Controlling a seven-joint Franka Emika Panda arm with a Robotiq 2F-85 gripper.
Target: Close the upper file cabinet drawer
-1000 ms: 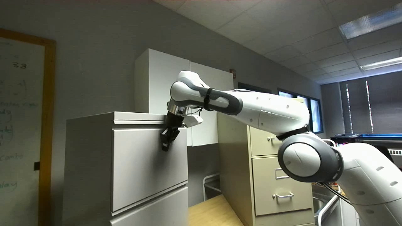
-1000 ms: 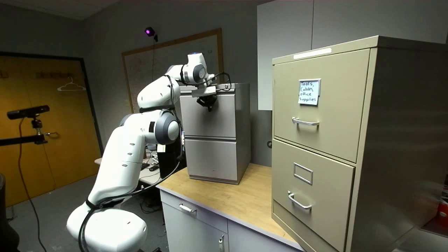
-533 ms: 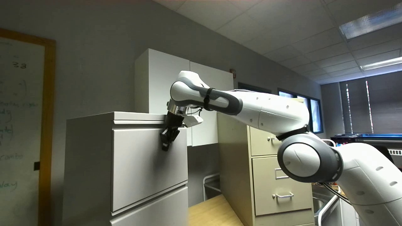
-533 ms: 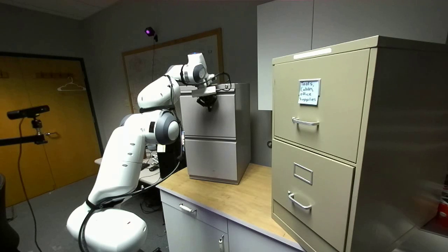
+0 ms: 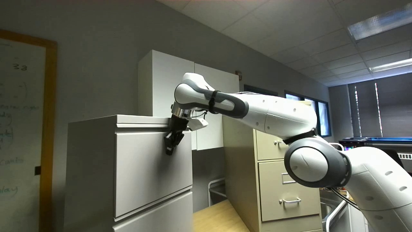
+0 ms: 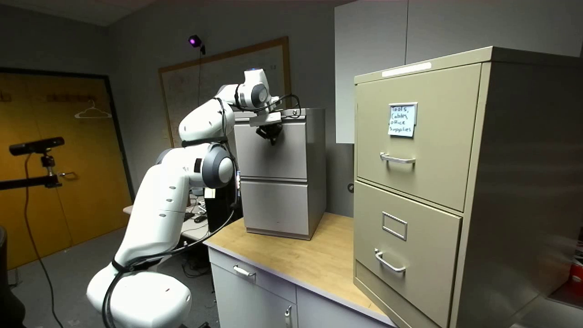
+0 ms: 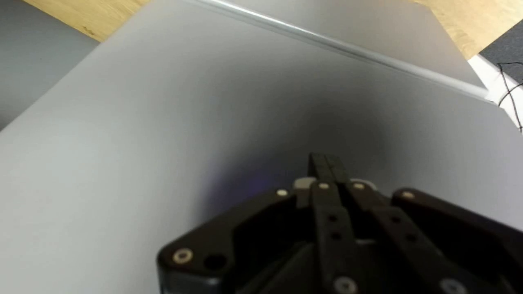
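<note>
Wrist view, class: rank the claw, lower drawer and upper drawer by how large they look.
1. Upper drawer, by far
2. Claw, in the foreground
3. Lower drawer, partly cut off

Your plain-fronted upper drawer (image 6: 275, 158) is sitting closed, flush; your grey file cabinet (image 6: 315, 173) is standing upright on the worktop (image 6: 291, 256).

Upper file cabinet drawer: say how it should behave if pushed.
The upper file cabinet drawer probably has little travel left: its front looks flush with the lower drawer. That broad, flat, metal-looking front should stay stiff. Being smooth, it may let the shut gripper slip.
</note>
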